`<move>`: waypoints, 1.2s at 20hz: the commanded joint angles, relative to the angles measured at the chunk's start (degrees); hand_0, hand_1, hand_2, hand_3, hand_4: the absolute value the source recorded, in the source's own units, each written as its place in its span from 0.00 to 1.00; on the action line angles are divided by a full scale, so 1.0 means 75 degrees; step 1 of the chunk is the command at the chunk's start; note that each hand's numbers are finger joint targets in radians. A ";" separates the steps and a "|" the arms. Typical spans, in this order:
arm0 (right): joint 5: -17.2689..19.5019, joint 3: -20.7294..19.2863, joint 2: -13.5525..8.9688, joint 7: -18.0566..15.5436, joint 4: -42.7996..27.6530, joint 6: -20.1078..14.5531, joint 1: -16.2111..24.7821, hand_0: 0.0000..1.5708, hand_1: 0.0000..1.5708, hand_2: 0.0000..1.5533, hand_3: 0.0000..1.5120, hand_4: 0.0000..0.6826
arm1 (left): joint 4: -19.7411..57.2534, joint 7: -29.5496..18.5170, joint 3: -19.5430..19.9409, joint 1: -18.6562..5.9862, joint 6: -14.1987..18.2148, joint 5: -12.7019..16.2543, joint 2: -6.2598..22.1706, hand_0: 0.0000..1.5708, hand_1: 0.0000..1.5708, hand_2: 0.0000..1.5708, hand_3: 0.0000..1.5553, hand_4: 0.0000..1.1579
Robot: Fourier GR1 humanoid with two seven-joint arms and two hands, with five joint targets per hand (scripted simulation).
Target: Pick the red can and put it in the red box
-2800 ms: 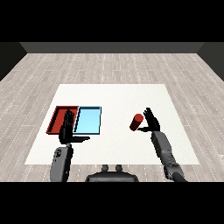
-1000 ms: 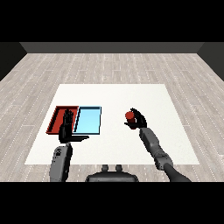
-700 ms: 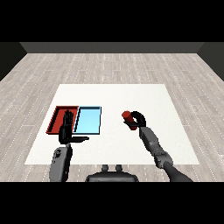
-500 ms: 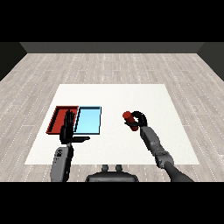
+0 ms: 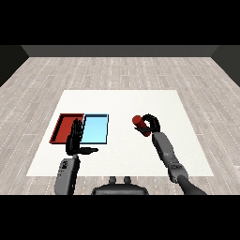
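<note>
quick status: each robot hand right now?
Left robot hand: open, fingers straight, holding nothing.
Right robot hand: curled round the red can.

Light blue tray flat on the white table, grey plank floor all around.

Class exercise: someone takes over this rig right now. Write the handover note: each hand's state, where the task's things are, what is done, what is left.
Right hand: shut on the red can, held to the right of both trays.
Left hand: open, fingers straight, holding nothing, at the near edge of the trays.
Red tray: on the table, left of the blue tray; no can in it.
Done: can grasped.
Left: carry it leftward past the blue tray, set it in the red tray, release.
</note>
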 commanded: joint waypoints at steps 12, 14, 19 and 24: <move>-0.0281 0.1965 0.0918 0.1884 -0.5208 -0.1531 0.1881 0.93 0.93 0.92 0.92 0.96 | -0.0004 0.0768 -0.1014 -0.0282 0.0463 -0.0326 -0.0204 0.00 0.00 0.00 0.00 0.00; -0.0661 0.3176 0.0931 0.1926 -0.5284 -0.2655 0.1937 0.93 0.93 0.92 0.92 0.96 | -0.0004 0.0778 -0.1059 -0.0291 0.0512 -0.0329 -0.0205 0.00 0.00 0.00 0.00 0.00; -0.0755 0.4295 0.0945 0.2573 -0.6324 -0.3834 0.1986 0.92 0.92 0.92 0.92 0.96 | -0.0041 0.1512 -0.1963 -0.0670 0.1373 -0.0338 -0.0206 0.00 0.00 0.00 0.00 0.00; -0.0930 0.4269 0.0949 0.1879 -0.6025 -0.3792 0.2293 0.93 0.93 0.92 0.92 0.95 | 0.1027 0.0646 -0.2712 -0.0716 0.1580 0.0115 -0.0207 0.00 0.00 0.00 0.00 0.00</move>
